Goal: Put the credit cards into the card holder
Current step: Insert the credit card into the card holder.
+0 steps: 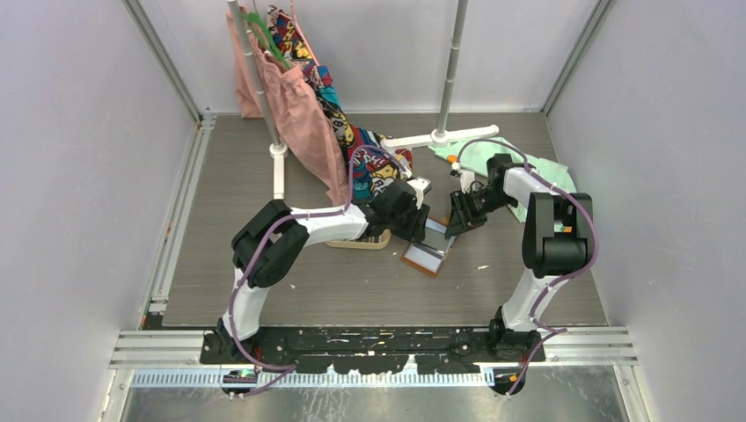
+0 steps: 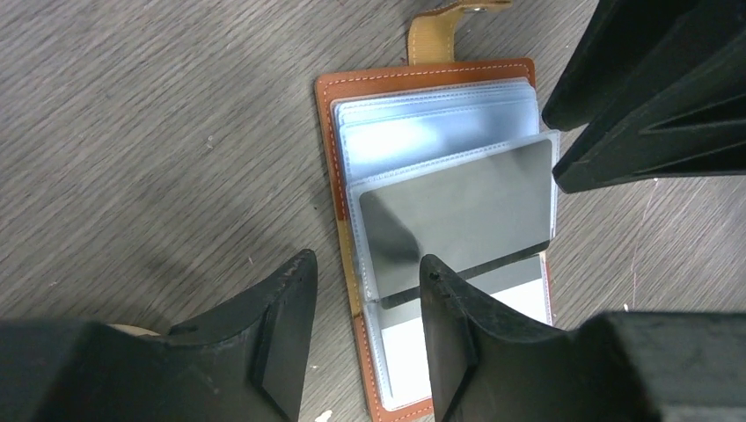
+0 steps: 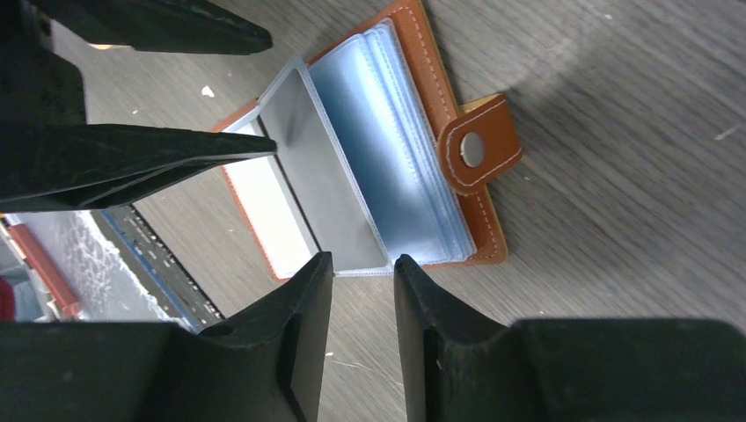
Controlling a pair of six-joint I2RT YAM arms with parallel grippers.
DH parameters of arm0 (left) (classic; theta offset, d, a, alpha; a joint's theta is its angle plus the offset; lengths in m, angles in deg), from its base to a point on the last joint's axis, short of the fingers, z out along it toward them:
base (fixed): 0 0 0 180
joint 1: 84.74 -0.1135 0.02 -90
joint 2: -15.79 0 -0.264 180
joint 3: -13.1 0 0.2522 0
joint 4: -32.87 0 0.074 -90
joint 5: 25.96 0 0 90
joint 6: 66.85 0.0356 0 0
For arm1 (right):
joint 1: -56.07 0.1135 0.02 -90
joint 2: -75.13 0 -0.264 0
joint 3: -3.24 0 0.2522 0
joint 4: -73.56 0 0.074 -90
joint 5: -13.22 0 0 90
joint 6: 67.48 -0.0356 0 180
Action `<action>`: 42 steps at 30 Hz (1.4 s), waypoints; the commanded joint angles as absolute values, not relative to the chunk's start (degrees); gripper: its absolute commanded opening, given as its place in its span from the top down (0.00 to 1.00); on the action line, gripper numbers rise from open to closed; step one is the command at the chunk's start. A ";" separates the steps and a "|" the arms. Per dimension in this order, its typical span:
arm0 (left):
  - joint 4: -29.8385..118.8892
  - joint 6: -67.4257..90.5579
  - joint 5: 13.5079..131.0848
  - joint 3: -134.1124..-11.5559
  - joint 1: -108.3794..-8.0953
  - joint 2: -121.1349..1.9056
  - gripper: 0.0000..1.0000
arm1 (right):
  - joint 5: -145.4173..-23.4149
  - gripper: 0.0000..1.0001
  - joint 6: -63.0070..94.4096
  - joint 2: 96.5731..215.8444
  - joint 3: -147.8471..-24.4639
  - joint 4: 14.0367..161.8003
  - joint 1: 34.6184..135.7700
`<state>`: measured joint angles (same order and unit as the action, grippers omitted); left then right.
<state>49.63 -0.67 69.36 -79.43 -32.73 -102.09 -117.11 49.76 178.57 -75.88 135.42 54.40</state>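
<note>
Black fingertips of the left gripper (image 2: pixel 365 259) stand apart and clamp nothing, with the card holder's (image 2: pixel 327 132) brown left edge showing in the gap between them. One tip meets the raised clear sleeve that carries a grey credit card (image 2: pixel 457 215). The right gripper (image 3: pixel 362 258) is likewise spread, its tips straddling that sleeve's corner; I cannot tell whether they touch it.

The holder lies open at the middle of the table (image 1: pixel 264 290), snap tab (image 3: pixel 475 149) pointing away from the sleeve. Bare wood stretches near and right of it. An oval tray (image 1: pixel 361 241) sits just left, under the left forearm, while hanging garments (image 1: pixel 308 114) and a green cloth (image 1: pixel 479 158) crowd the far side.

The left arm folds its elbow at the left and reaches right. The right arm stands tall at the right and reaches left, so the wrists face each other over the holder.
</note>
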 commanded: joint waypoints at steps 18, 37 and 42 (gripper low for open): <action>42.41 -1.63 75.71 -77.45 -33.23 -98.88 0.57 | -127.78 0.70 52.88 182.12 -79.86 144.22 54.57; 38.76 -1.38 77.72 -73.88 -33.32 -95.87 0.59 | -124.35 0.71 47.94 182.15 -79.12 140.76 55.28; 41.31 -0.59 77.15 -72.79 -33.32 -93.31 0.66 | -117.64 0.68 45.52 180.20 -77.50 136.52 55.27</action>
<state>42.29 -1.83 76.59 -73.20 -33.21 -98.40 -122.47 47.95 183.90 -77.96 140.03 54.96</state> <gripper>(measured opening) 0.392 0.315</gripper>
